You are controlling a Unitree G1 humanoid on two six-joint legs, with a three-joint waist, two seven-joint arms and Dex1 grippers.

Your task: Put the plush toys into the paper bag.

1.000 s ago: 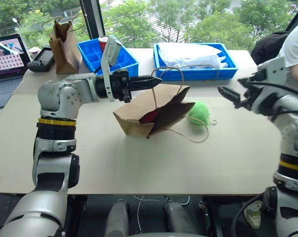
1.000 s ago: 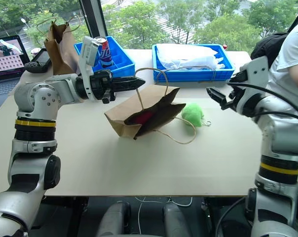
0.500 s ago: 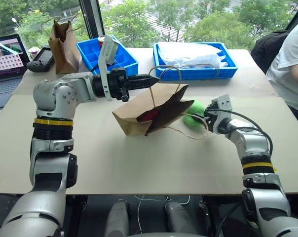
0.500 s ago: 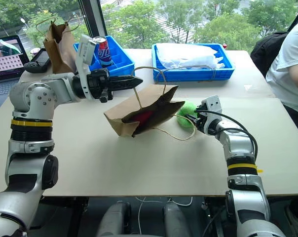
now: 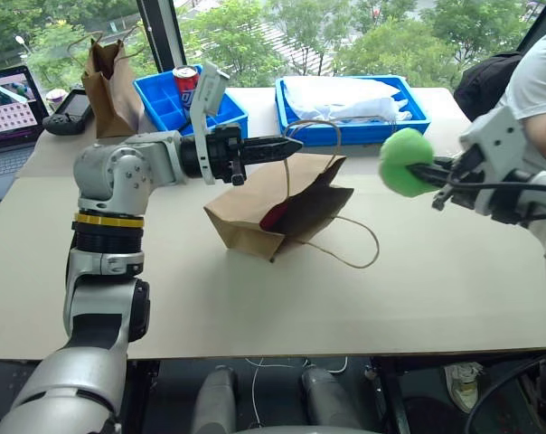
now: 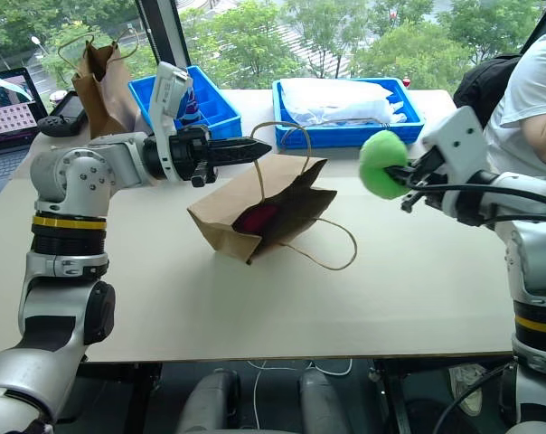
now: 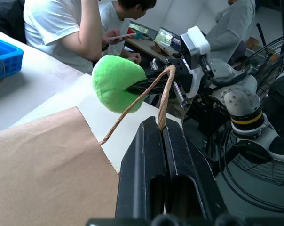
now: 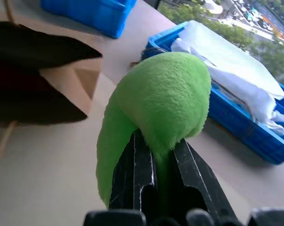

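1. Table [image 5: 255, 298]: light beige flat top, front edge running across the near side, windows behind the far edge.
2. Wide paper bag [image 5: 255, 203]: lying tilted on the table mid-top, mouth open to the right; one cord handle loop trails flat on the surface beside it.
3. Blue tray [image 5: 409, 122] at the far edge, right of centre, with white plastic wrapping in it.
4. Blue compartment bin [image 5: 164, 99] at the far edge, left of that tray, with a soda can [image 5: 184, 80] standing inside.
5. Narrow dark brown bag [image 5: 110, 81] upright at the far left.
6. Black handheld device [image 5: 67, 110] just left of it.
7. Laptop [image 5: 6, 99] at the far left corner, screen on.
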